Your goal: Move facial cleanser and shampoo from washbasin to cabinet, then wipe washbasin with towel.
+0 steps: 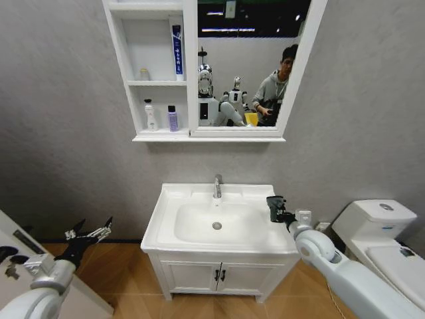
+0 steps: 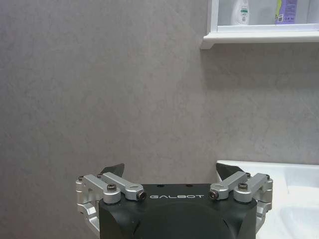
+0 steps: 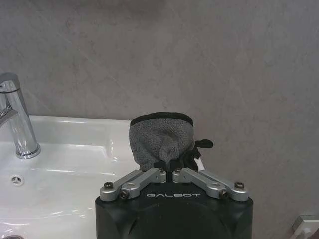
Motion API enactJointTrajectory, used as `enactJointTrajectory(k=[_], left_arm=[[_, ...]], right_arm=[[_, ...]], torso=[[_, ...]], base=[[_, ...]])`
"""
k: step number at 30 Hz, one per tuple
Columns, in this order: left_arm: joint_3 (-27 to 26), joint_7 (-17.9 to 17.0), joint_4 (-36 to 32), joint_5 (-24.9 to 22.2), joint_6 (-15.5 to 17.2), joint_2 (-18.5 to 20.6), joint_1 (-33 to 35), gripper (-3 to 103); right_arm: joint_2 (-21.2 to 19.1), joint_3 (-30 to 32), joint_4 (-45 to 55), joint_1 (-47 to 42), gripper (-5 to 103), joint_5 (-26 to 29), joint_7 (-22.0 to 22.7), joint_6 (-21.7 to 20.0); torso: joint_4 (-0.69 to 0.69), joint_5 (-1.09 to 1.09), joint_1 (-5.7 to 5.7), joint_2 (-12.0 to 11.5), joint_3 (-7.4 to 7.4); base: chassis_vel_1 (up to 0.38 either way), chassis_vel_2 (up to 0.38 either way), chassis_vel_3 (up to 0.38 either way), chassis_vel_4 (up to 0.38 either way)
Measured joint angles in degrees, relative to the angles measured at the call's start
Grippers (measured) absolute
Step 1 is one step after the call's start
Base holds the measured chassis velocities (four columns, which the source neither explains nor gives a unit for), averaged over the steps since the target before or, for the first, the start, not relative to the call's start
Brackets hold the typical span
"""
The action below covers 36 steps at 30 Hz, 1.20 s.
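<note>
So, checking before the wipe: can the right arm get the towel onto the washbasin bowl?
Probably yes: the right end effector grips the towel at the washbasin right rim, nothing between.

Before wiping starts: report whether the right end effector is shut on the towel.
Shut on it: the right end effector pinches the bunched grey towel beside the washbasin.

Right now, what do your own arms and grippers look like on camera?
Both arms are smooth glossy white shells with rounded joints, seen in the head view. Each ends in a black block body printed GALBOT in pale letters, carrying silver metal linkage bars fastened with dark bolts and tipped with black jaws. This holds for the left gripper and the right gripper. No loose cables show.
</note>
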Motion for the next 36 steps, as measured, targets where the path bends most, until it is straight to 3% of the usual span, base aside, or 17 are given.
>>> enactJointTrajectory(k=[5,12,29,32,35,36], left_arm=[[0.00,0.00,0.00,0.00,0.00,0.00,0.00,100],[0.00,0.01,0.00,0.00,0.00,0.00,0.00,100],[0.00,0.01,0.00,0.00,0.00,0.00,0.00,100],[0.00,0.01,0.00,0.00,0.00,0.00,0.00,100],[0.00,0.01,0.00,0.00,0.00,0.00,0.00,100],[0.00,0.01,0.00,0.00,0.00,0.00,0.00,100]], right_arm=[[2.01,-3.88,-7.15,3.28,1,-2.46,-3.22,1.29],[6.03,-9.57,-16.40,8.93,1,-3.35,-4.05,1.48],[9.15,-14.64,-28.70,15.27,-2,-11.04,-7.78,6.98],[9.16,-14.91,-29.11,15.53,1,-11.57,-8.34,7.36],[8.87,-14.75,-28.46,15.49,16,-11.66,-8.86,7.36],[8.87,-14.75,-28.46,15.49,16,-11.66,-8.86,7.36]], torso=[[-0.02,0.02,0.00,0.00,0.01],[0.00,0.01,0.01,-0.01,0.01],[0.00,0.01,0.01,-0.01,0.01],[-0.01,0.00,0.01,-0.01,0.01],[-0.01,0.01,0.01,-0.01,0.01],[-0.01,0.01,0.01,-0.01,0.01]], base=[[0.000,0.000,0.000,0.000],[0.000,0.000,0.000,0.000],[0.000,0.000,0.000,0.000],[0.000,0.000,0.000,0.000],[0.000,0.000,0.000,0.000],[0.000,0.000,0.000,0.000]])
